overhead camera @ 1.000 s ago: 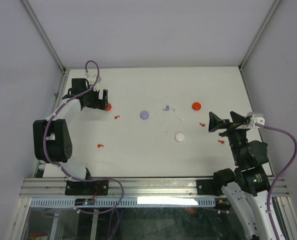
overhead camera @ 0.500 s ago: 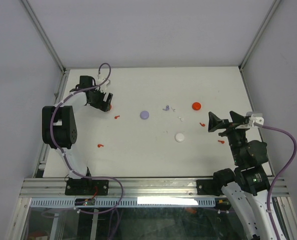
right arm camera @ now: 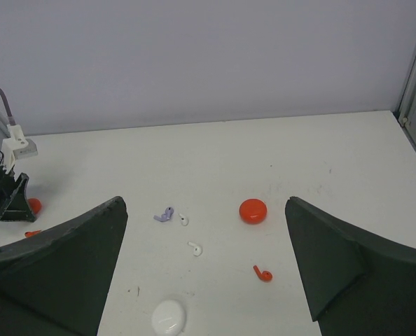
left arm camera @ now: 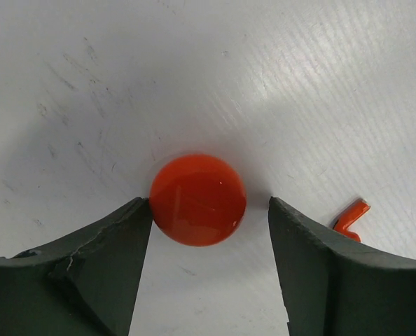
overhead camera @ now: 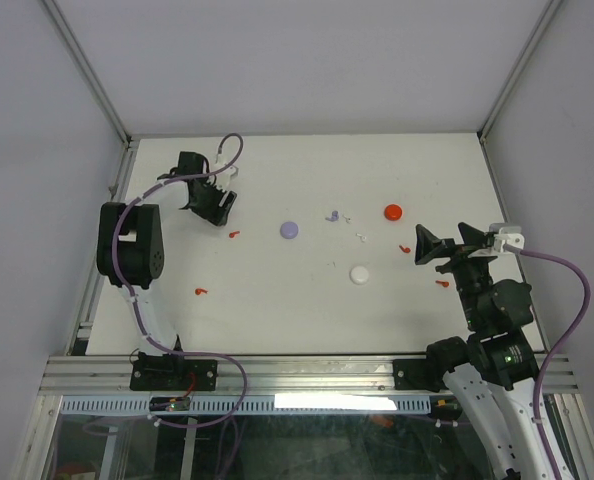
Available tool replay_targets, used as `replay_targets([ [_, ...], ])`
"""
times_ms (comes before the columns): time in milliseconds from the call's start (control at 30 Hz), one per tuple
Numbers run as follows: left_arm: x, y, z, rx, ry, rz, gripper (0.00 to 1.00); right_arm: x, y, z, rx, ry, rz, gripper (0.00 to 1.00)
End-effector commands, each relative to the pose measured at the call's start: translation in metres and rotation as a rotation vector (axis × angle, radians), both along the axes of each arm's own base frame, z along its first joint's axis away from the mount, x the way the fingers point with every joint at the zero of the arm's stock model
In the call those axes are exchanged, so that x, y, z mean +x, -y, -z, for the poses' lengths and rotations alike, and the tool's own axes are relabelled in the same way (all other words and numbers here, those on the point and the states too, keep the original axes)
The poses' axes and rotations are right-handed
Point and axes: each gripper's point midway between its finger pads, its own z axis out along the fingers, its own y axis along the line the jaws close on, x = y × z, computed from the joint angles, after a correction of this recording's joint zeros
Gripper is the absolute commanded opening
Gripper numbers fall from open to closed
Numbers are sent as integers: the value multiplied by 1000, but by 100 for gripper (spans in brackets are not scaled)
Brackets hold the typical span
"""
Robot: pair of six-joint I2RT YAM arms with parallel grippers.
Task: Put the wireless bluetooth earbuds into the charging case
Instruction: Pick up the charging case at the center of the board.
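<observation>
L gripper (left arm camera: pixel 208 203) spread astride red case (left arm camera: pixel 197 199); R gripper (right arm camera: pixel 206 203) wide; red earbud (left arm camera: pixel 351 217) stem up-right.

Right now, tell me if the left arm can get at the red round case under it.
Probably yes: the red round case lies between the open fingers of the left hand, with nothing in between.

1. This is a robotics lab test cell: a flat white table top (overhead camera: pixel 307 310) is boxed in by plain pale grey wall panels (overhead camera: pixel 307 60).
2. A ribbed silver aluminium rail (overhead camera: pixel 307 372) along the near edge carries a black-and-white robot arm at left (overhead camera: pixel 127 245) and a matching robot arm at right (overhead camera: pixel 497 305).
</observation>
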Motion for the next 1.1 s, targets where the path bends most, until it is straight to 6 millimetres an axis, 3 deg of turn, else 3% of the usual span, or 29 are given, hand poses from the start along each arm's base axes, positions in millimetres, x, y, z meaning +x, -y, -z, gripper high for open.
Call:
replay_targets([
  [0, 18, 3, -8, 28, 50, 17, 68, 1, 1, -14, 0, 54, 11, 99],
  [167, 15, 5, -5, 26, 34, 2, 57, 0, 1, -13, -2, 56, 11, 99],
  [433, 2, 15, -20, -15, 36, -47, 39, -2, 0, -15, 0, 62, -1, 99],
  [733, 5, 18, -71, -147, 110, -370, 38, -1, -13, -14, 14, 24, -66, 99],
  [867, -4, 35, -97, -310, 125, -495, 38, 0, -21, -12, 37, -11, -101, 99],
  [1067, -28, 65, -119, -529, 85, -634, 42, 5, -34, -7, 55, -35, -161, 99],
])
